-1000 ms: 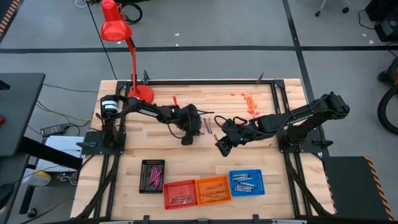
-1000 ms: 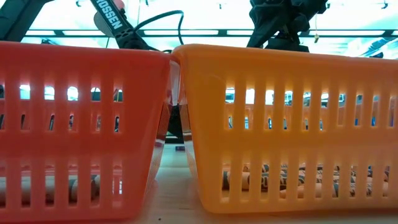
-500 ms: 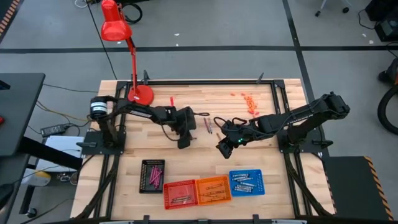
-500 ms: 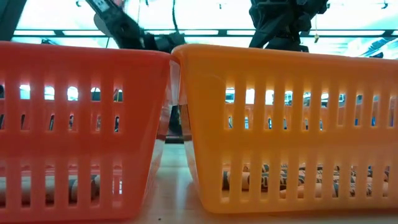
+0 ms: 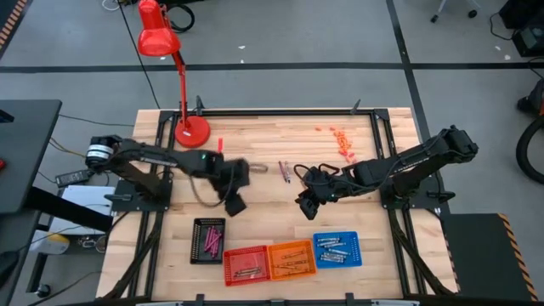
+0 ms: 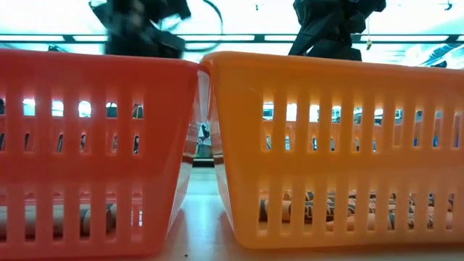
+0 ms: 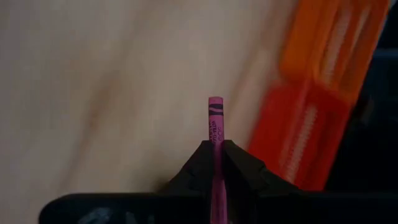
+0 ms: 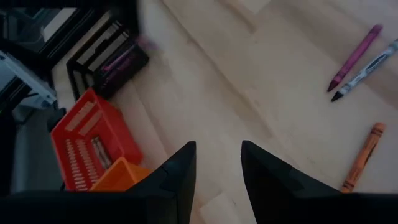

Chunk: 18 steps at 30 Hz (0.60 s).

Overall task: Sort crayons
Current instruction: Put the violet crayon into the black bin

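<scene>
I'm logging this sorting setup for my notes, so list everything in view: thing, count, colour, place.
table: one, pale wood, under both arms.
baskets: four in a row at the near edge: black basket, red basket, orange basket, blue basket; all hold crayons.
loose crayons: three in the right wrist view, magenta, grey-white, orange, mid-table.
held crayon: one, magenta.
small bits: several, red-orange, far right of the table.
desk lamp: one, red, far left corner.
left gripper: shut on the held crayon, above the table near the black basket.
right gripper: open, empty, mid-table.
</scene>
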Tool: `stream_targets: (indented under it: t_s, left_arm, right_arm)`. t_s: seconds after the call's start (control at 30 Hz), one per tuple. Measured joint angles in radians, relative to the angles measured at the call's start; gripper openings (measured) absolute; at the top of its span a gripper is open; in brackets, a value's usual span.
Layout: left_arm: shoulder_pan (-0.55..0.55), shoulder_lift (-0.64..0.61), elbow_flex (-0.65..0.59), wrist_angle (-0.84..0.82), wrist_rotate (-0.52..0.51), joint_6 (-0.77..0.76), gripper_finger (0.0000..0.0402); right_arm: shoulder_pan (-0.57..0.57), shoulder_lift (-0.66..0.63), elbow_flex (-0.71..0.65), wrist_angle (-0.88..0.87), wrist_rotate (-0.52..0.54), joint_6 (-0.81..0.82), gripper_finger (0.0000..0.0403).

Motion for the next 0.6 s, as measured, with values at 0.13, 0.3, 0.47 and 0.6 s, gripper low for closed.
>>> stream_targets:
  t_s: [0.13,0.3,0.47,0.6]
  left_arm:
    - [-0.132,-0.055,0.0,-0.054,-0.023,-0.129,0.0034]
    - [-0.304,-0.119,0.003,-0.087,-0.171,-0.319,0.0035]
    - [-0.506,-0.124,-0.011,-0.145,-0.408,-0.532,0.0035]
    - [-0.632,-0.117,-0.069,-0.141,-0.526,-0.749,0.0036]
  right_arm:
    - [0.026,0.0,0.0,0.003,0.075,0.014,0.0132]
    - [0.039,0.0,0.0,0.007,0.113,0.005,0.0132]
    - [0.036,0.0,0.0,0.03,0.129,-0.021,0.0132]
    - [0.027,0.0,0.0,0.086,0.14,-0.061,0.0132]
